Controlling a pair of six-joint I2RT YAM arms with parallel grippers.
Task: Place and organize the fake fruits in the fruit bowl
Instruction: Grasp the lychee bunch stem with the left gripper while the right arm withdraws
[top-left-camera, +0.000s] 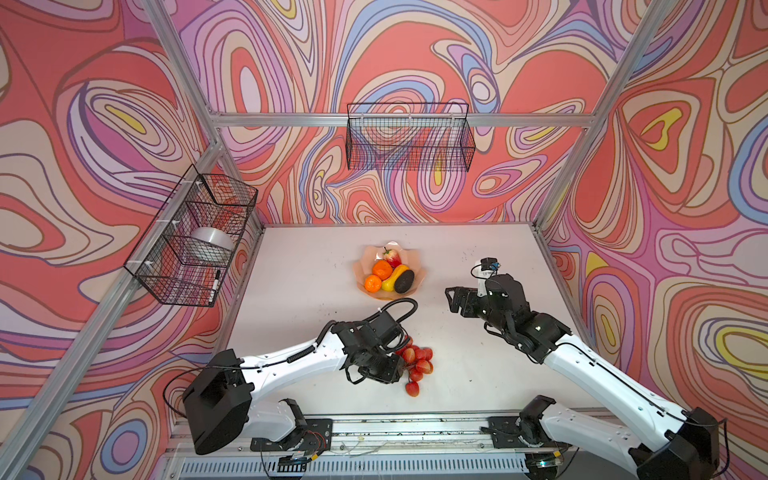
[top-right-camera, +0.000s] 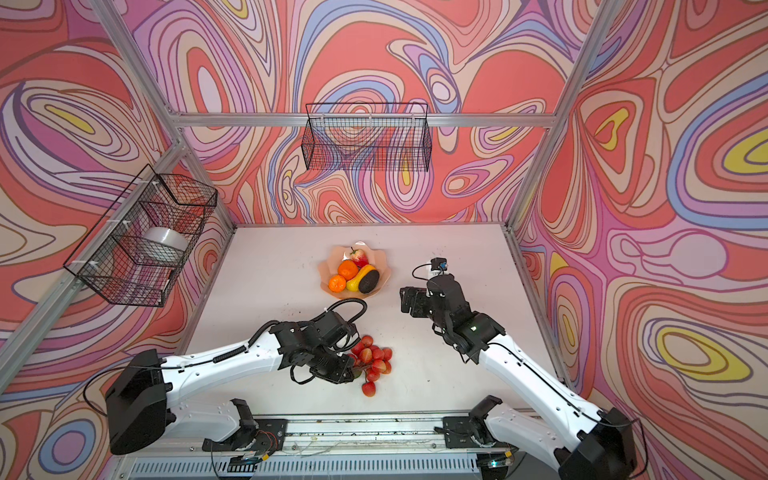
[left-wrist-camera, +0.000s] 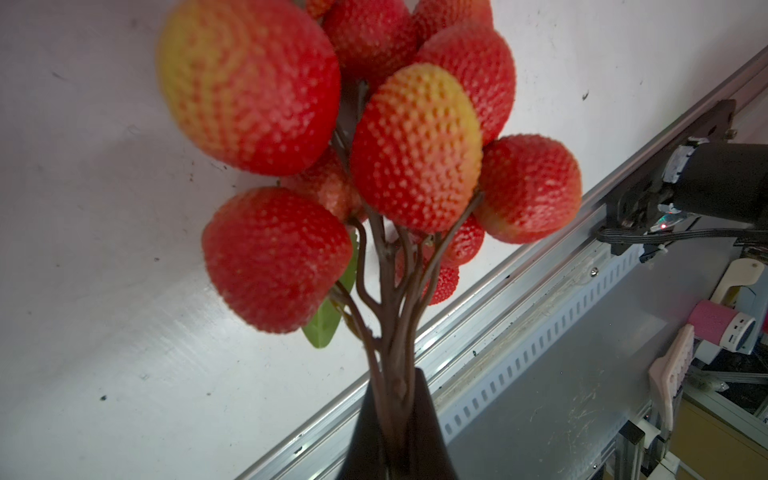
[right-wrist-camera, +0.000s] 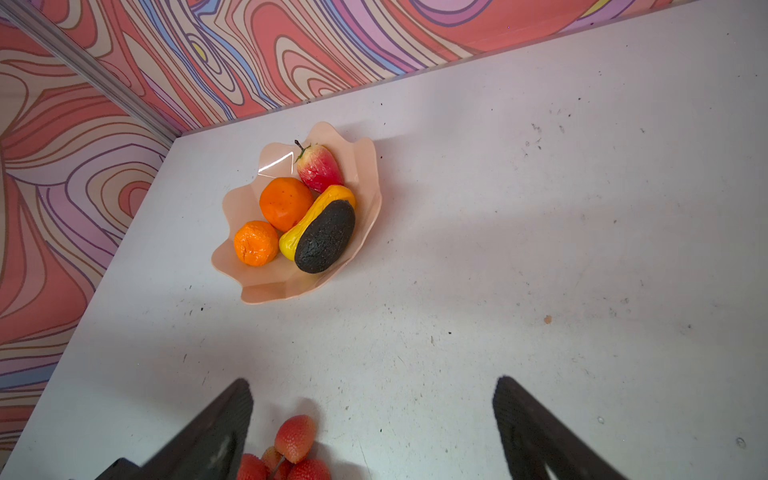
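Clamping the brown stem (left-wrist-camera: 395, 316) of the berry bunch (left-wrist-camera: 415, 149) between the left fingers (left-wrist-camera: 428, 428), pressed together on it, per left wrist view. Taking the stem, not the berries, probably to avoid squashing or splaying loose bumpy balls. Showing table (left-wrist-camera: 104, 208) close behind the bunch; lifted or resting, cannot tell here.

Seen in both top views: lying near-middle of table, half tucked under the left wrist, well apart from the fruit bowl (top-left-camera: 409, 259) farther back. Hovering beside that bowl with right fingers (top-left-camera: 455, 299) spread apart, nothing between them; likely parked off the carry path.

Looking from right wrist view: same spread fingers framing bare table, a few berries at frame edge. Holding in the bowl: apple (right-wrist-camera: 319, 166), larger orange (right-wrist-camera: 286, 203), smaller orange (right-wrist-camera: 255, 243), elongated fruit (right-wrist-camera: 291, 243), avocado (right-wrist-camera: 325, 237) leaning on it. Leaving bare bowl wall beside the apple, likely the drop spot. Judging this the last fruit out; lift and carry not yet done.
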